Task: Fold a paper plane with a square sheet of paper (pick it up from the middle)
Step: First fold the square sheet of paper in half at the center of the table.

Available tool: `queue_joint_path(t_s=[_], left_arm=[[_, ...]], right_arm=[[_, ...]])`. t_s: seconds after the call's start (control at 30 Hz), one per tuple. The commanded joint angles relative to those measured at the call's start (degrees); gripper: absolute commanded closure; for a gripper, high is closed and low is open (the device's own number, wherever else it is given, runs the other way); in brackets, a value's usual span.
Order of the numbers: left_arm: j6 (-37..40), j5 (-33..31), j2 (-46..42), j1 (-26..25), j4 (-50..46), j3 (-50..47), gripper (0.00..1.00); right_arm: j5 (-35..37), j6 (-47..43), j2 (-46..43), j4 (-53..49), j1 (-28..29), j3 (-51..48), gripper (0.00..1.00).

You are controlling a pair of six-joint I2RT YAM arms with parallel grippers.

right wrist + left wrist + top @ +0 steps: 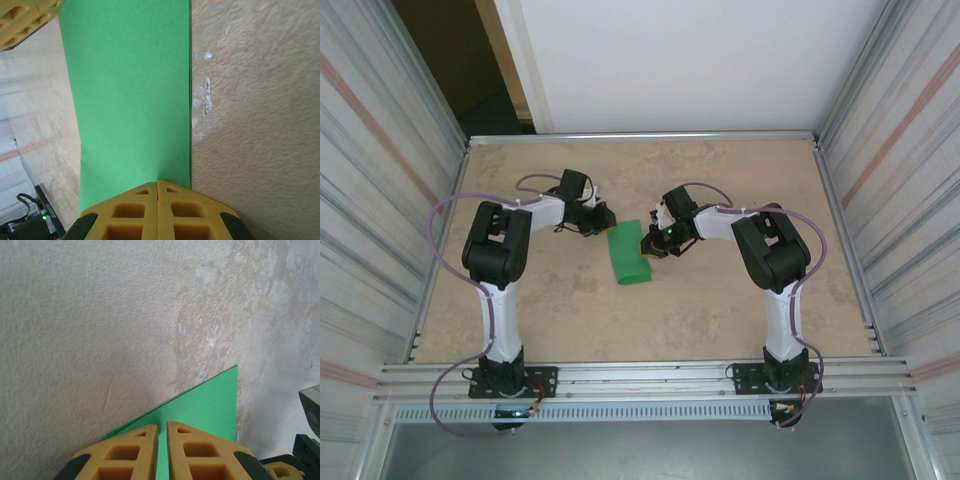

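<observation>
— Where is the square sheet of paper [630, 257] found?
— It is laid, folded, in the middle of the table [740, 320]. Its long side runs from far to near.
— Which claw is nearer?
— The right claw [656, 243] is set on its right edge, pressed tight together. The left claw [597, 220] is placed by the far left corner, with a thin slit left.
— Is the paper pinched?
— That cannot be told. The whole long shape is shown from above. The thin slit is made clear from the left wrist.
</observation>
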Motion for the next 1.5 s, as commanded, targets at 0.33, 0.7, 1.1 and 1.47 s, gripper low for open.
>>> queue_joint_path(t_s=[0.33,0.7,1.1,1.47], left_arm=[[-0.02,-4.99,-10.26,2.25,-4.28,-1.09,0.84],[-9.99,1.75,-17.34,-8.92,3.25,-14.75,0.85],[-9.76,4.2,-13.6,-10.63,0.66,-16.66,0.88],[-7.04,2.52,-11.91,-9.56,-1.63,-19.03,0.88]], right_arm=[[15.08,-0.67,7.29,-11.92,-0.95,-5.73,0.95],[15.01,-0.94,7.79,-11.84,-0.86,-5.92,0.95],[15.24,-0.95,8.09,-11.79,-0.67,-5.94,0.95],[15.44,-0.86,8.37,-11.74,-0.77,-6.16,0.95]])
